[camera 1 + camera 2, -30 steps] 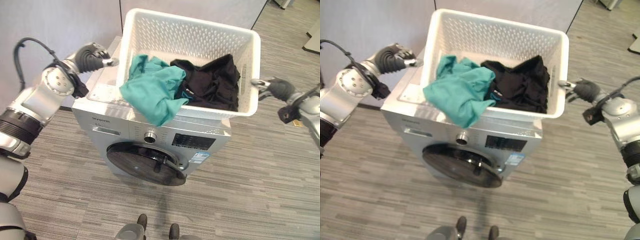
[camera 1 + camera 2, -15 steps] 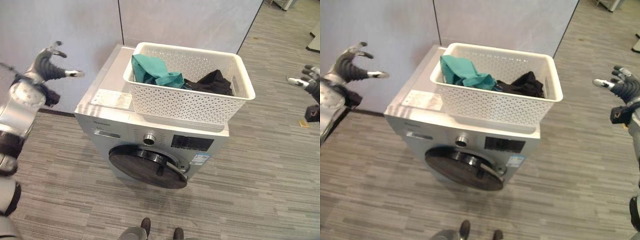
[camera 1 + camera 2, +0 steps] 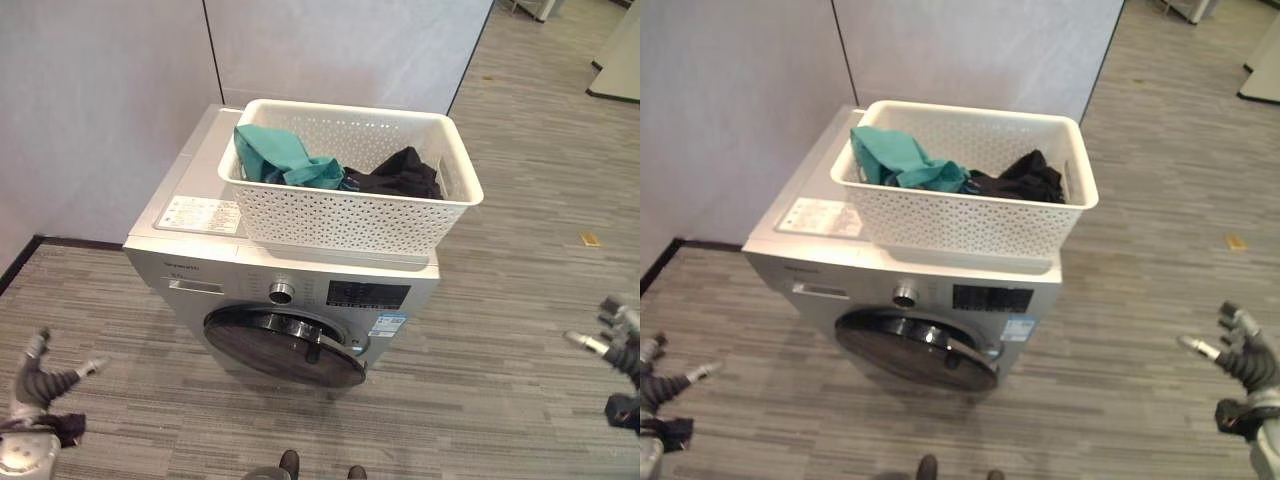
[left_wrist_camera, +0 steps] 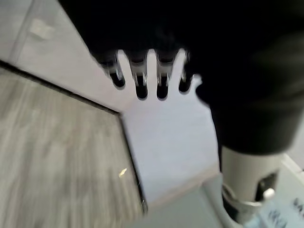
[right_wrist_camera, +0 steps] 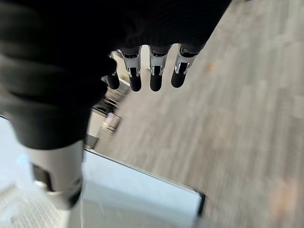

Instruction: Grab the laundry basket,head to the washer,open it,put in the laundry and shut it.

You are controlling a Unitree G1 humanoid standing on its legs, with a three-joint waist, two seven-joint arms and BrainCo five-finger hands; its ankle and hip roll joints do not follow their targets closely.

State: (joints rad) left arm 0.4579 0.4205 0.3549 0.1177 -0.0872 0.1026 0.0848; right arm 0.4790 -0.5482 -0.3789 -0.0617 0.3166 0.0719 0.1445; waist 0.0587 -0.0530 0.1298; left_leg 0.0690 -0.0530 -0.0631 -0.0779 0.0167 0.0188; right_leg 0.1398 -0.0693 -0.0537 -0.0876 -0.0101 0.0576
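The laundry basket (image 3: 350, 180) sits on the washer (image 3: 200, 250), its door (image 3: 285, 345) ajar and clothes (image 3: 330, 170) unloaded, both robot hands, left (image 3: 45, 375) and right (image 3: 615, 340), released and empty.

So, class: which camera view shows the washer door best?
The left eye view: the round dark door shows whole and ajar, below the basket. The right eye view shows it much the same. The left wrist view catches just a washer corner; the right wrist view, a blurred glimpse of a basket corner.
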